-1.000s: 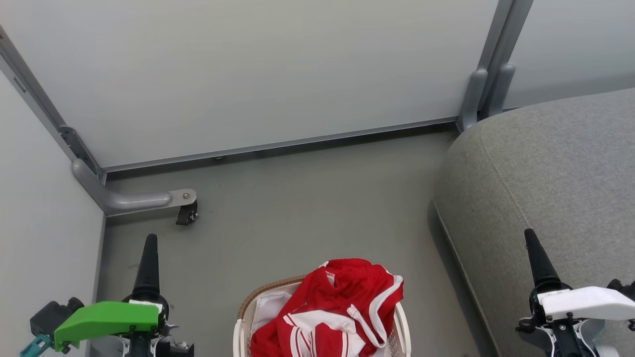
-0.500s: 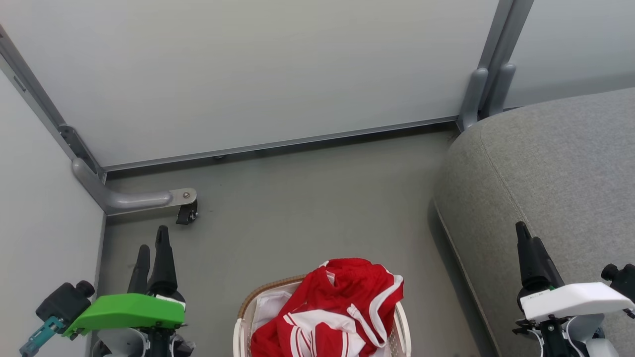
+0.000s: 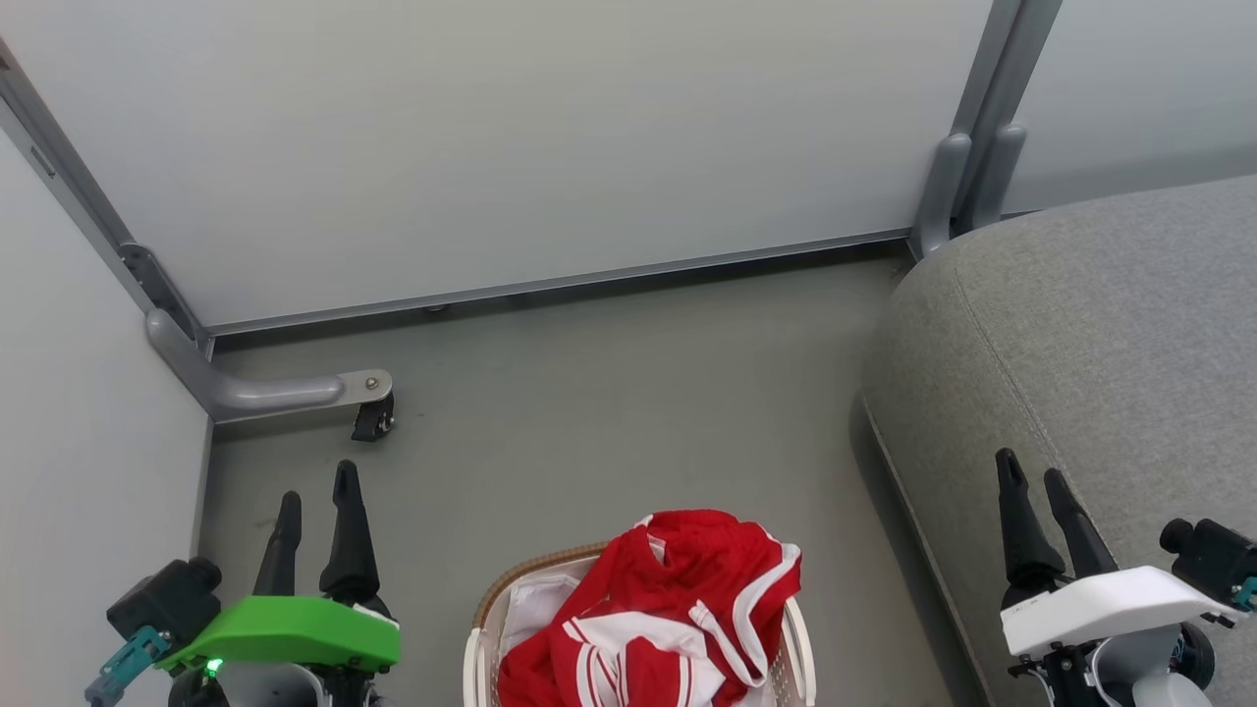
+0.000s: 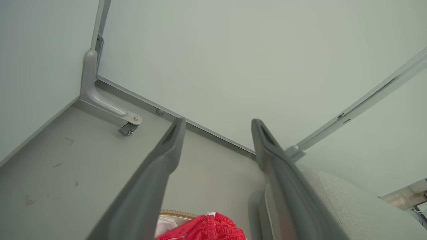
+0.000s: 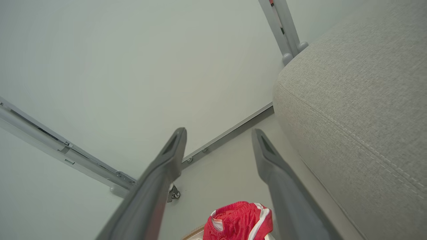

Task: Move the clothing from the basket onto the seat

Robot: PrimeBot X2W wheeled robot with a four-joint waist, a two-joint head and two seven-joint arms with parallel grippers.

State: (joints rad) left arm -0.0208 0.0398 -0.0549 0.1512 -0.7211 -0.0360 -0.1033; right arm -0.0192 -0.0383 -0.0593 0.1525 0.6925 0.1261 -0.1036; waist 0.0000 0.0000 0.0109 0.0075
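The red clothing (image 3: 653, 609) lies heaped in the basket (image 3: 511, 581), spilling over its rim. The basket stands on the grey floor (image 3: 609, 412), near the grey seat (image 3: 1110, 334). The left gripper (image 3: 316, 483) hovers left of the basket and the right gripper (image 3: 1028, 466) by the seat. The fingers of both are spread apart and empty.

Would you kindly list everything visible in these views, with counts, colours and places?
Perforated plastic basket with woven rim: one, off-white and brown, on the floor, bottom centre.
Striped sports clothing: one heap, red and white, in the basket.
Cloth liner: one, white, inside the basket.
Upholstered fabric seat: one, grey, right side.
Metal caster foot: one, grey, left corner.
Left gripper: one, dark fingers, open, lower left.
Right gripper: one, dark fingers, open, lower right.
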